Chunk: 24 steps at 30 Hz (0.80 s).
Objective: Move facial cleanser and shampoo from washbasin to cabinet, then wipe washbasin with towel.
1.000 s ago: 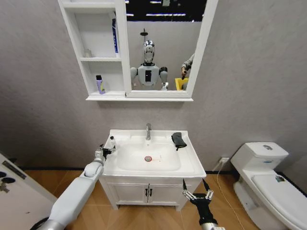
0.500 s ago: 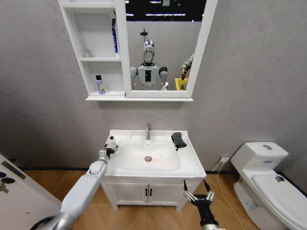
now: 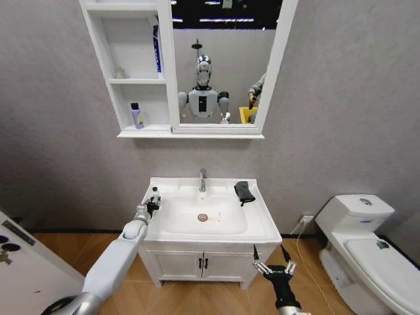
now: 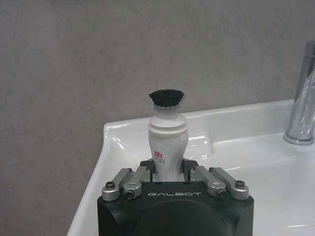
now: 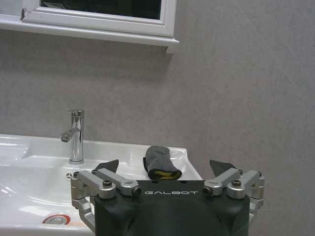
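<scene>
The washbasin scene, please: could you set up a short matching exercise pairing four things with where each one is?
Things:
1. white bottle
2. towel
3. purple bottle
4. right gripper

Places:
A. lowest compartment of the cabinet
B. low in front of the vanity, fingers apart
C. back right of the washbasin rim, beside the faucet
D. left rim of the washbasin, between the left gripper fingers

Pairs: 1-D, 2-C, 3-A, 4-B
</scene>
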Available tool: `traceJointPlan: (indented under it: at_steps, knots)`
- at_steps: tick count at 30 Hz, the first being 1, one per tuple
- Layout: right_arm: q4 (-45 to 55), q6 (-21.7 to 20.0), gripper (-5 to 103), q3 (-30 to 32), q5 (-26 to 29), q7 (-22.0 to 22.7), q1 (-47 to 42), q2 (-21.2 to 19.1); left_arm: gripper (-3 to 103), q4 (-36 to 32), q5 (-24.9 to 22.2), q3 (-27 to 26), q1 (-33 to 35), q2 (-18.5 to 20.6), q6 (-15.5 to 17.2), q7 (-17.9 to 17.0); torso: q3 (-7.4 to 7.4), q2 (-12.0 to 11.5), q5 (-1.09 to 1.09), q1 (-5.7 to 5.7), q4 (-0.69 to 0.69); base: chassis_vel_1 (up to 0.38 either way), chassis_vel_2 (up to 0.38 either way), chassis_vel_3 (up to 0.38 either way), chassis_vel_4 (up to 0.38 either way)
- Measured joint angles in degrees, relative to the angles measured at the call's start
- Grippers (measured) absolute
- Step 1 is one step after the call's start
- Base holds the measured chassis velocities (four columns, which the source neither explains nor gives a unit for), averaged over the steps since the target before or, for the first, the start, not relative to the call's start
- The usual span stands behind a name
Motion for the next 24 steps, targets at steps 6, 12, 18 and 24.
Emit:
traceJointPlan:
  at_steps: [6, 12, 18, 24]
  knots:
    - [-0.04, -0.18, 100, -0.56, -0.28, 0.07, 0.1, 0.13, 29, -9.06, -1.94, 0.08, 2.0, 3.24, 1.96, -0.92, 0.0, 0.0, -0.02, 0.0, 0.01, 0.0, 0.0, 0.0, 0.0]
    - [0.21, -1.0, 100, -0.61, -0.2, 0.46, 0.56, -0.11, 29, -26.48, -13.86, 0.3, -1.49, 14.56, 10.74, -5.29, 0.0, 0.0, 0.04, 0.0, -0.01, 0.0, 0.0, 0.0, 0.0]
    - [0.13, -1.22, 100, -0.66, -0.12, 0.95, 0.92, -0.13, 29, -35.65, -26.63, 0.81, -11.16, 24.98, 22.17, -7.42, 0.0, 0.01, 0.01, -0.01, 0.03, 0.0, 0.0, 0.0, 0.0]
    - [-0.31, -1.3, 100, -1.19, -0.24, 0.96, 1.45, -0.11, 29, -33.68, -38.7, 6.6, -28.03, 28.51, 29.97, -10.25, -0.01, 0.01, 0.01, -0.01, 0.0, 0.0, 0.0, 0.0, 0.0]
